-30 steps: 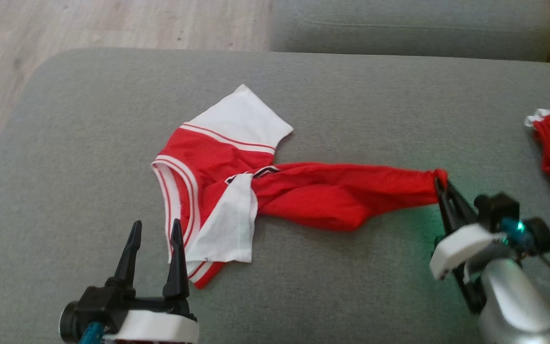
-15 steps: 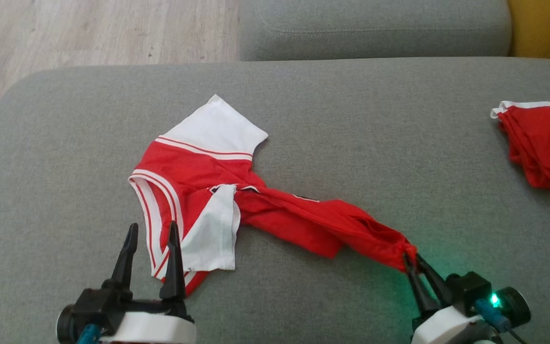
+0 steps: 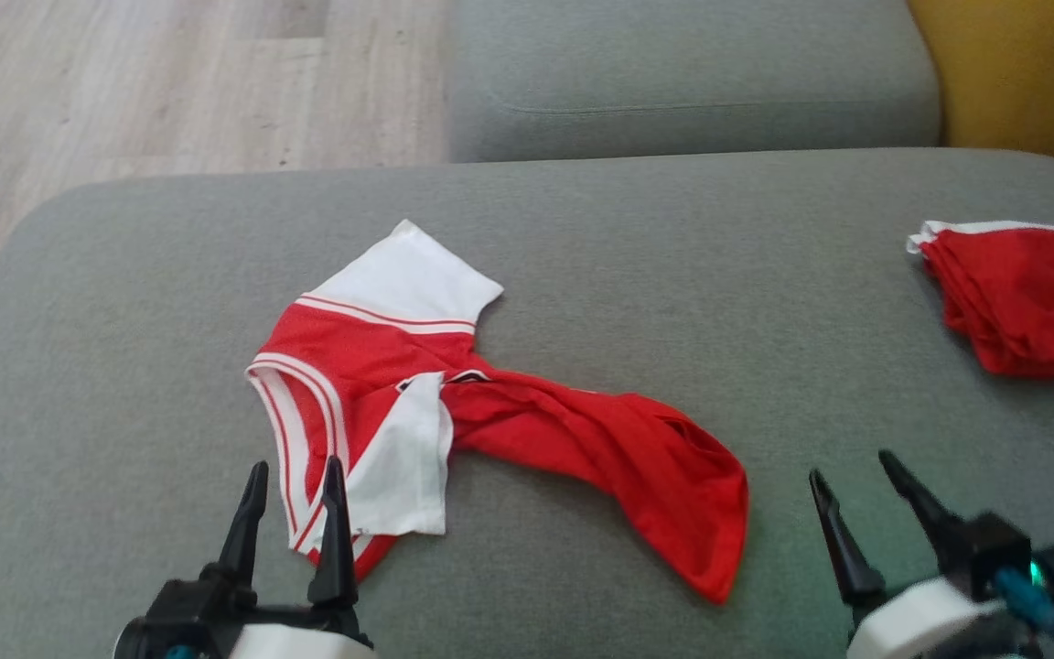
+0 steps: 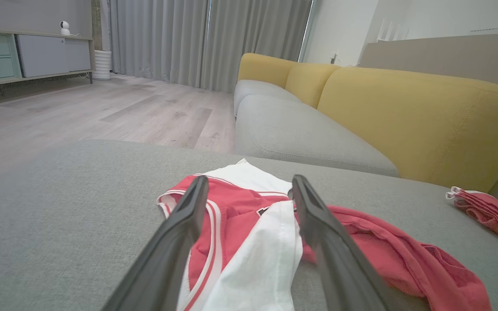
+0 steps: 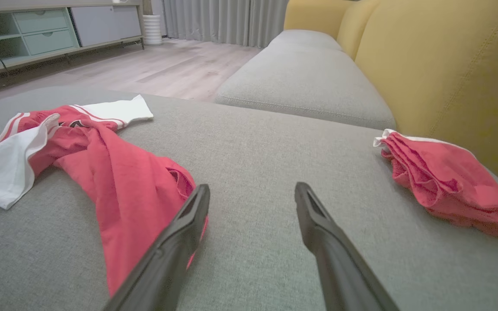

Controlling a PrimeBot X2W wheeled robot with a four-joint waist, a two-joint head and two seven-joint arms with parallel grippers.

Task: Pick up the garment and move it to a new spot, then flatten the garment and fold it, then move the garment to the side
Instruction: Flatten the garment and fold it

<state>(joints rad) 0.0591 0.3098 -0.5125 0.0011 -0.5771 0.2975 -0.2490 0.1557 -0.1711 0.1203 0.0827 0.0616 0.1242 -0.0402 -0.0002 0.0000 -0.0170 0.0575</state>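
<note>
The broad grey fabric sofa seat (image 3: 582, 229) carries everything. The red and white mesh sports jersey (image 3: 371, 357) lies on its left-centre part, well away from the edges. Its collar and white sleeves are bunched toward the robot's left. The red body is twisted into a narrow rope that runs out to the right and widens at the hem. A second folded red cloth (image 3: 1021, 302) sits far to the right, well apart from it.

The jersey appears to be in its new spot already, so the step in hand is most likely the flattening. The twist is the main problem, because pulling both ends straight out would only tighten it. It would be better to take the hem at its two outer corners and turn it until the body opens into a flat panel. Then the folded-over white sleeve near the collar can be lifted out sideways.

The left gripper (image 3: 296, 465) hangs released and empty, its fingers spread over the collar trim and lower sleeve. From the left wrist view, the white sleeve lies right between them. The right gripper (image 3: 849, 467) is also released and holds nothing. It stands just beside the hem end, with its left finger close to the red edge in the right wrist view. A short reach back to a hem corner should be enough.
</note>
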